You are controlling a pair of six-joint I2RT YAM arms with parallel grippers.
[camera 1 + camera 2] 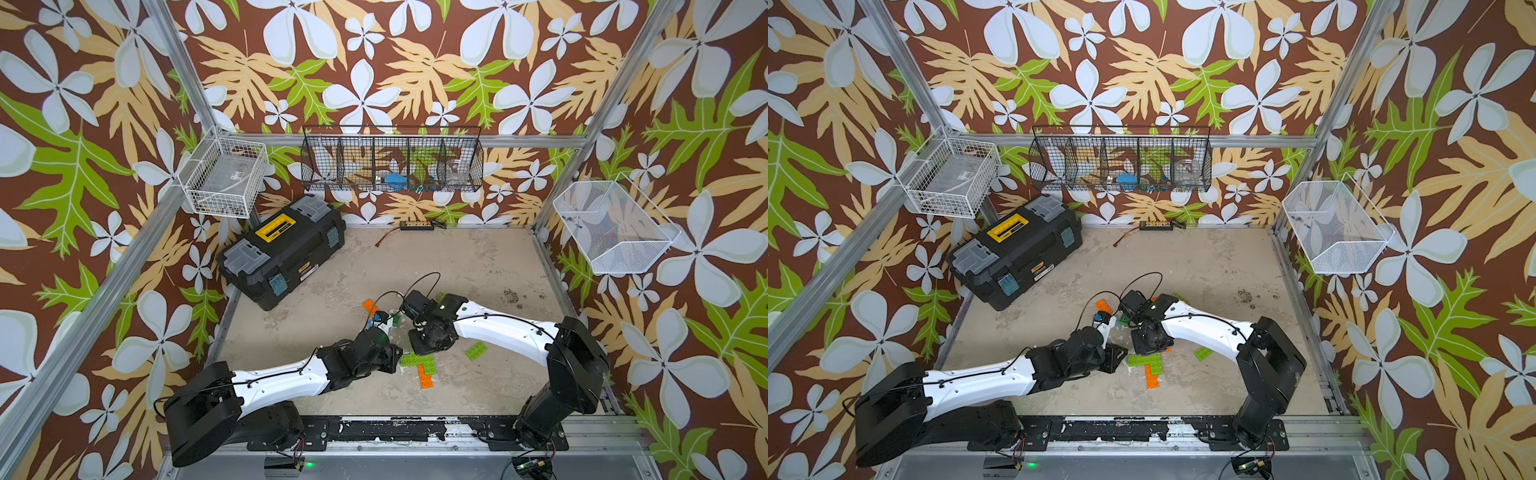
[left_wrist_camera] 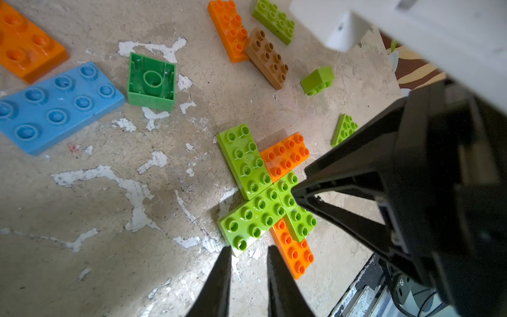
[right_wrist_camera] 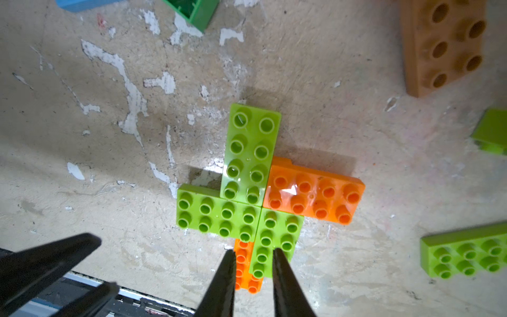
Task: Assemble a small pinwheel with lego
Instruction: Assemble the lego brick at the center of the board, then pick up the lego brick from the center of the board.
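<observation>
Pinwheel [image 3: 260, 197] lies flat on bench [image 3: 82, 164] between both arms, four blades joined, looks near finished.

Right end effector [image 3: 253, 258] slightly parted over lime blade [image 3: 274, 241], grasping nothing.

Left end effector [image 2: 248, 254] appears empty; its state I cannot tell.

Next, likely: check seating, retreat.
</observation>
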